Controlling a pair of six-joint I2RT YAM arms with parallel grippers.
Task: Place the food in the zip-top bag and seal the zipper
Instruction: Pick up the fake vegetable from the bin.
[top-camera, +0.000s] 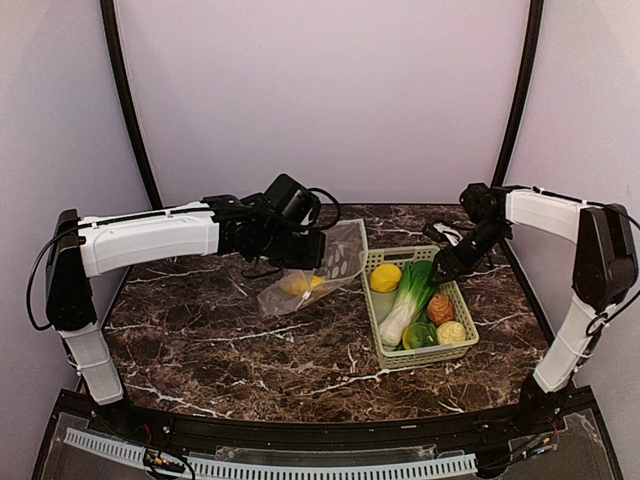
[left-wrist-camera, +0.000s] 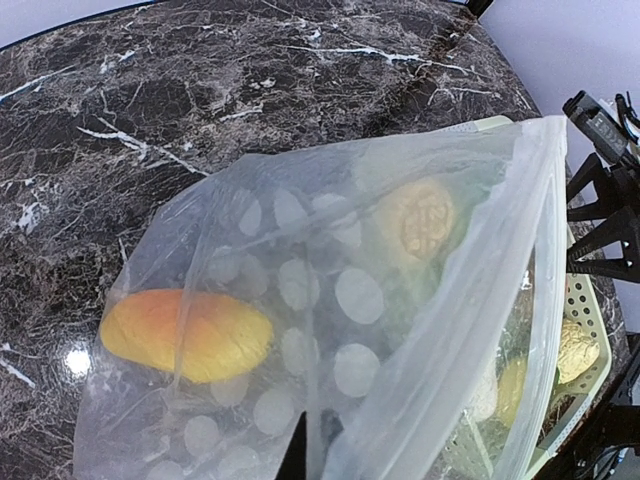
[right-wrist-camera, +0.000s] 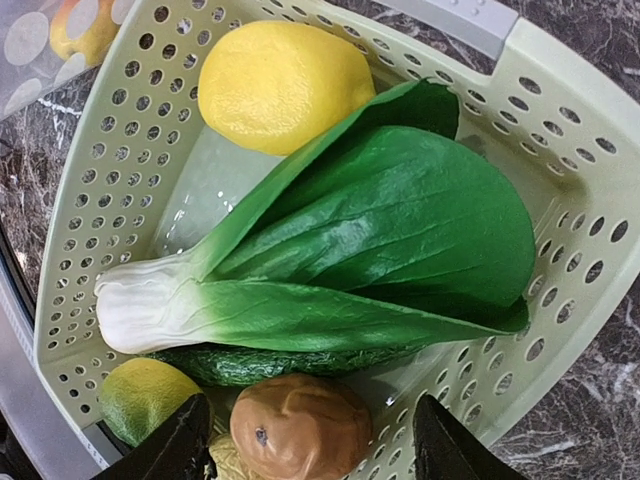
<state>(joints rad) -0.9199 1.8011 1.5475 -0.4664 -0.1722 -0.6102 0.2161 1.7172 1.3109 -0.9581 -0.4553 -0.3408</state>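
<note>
Honestly, top view: left gripper (top-camera: 300, 250) clamped on the clear polka-dot zip-top bag (top-camera: 335, 262) mid-counter. Left wrist: yellow-orange toy fruit (left-wrist-camera: 185, 335) inside, mouth narrow, food might miss. Right wrist: right gripper (right-wrist-camera: 315, 445), jaws apart, above the brown toy fruit (right-wrist-camera: 300, 420) in the green perforated basket (right-wrist-camera: 585, 235); could snag neighbours.

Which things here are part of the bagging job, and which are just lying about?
Job: bag, orange fruit inside it, lemon, bok choy, dark green piece under it, brown fruit, green fruit, bumpy fruit.
Lying about: basket, which only holds the loose food.
</note>
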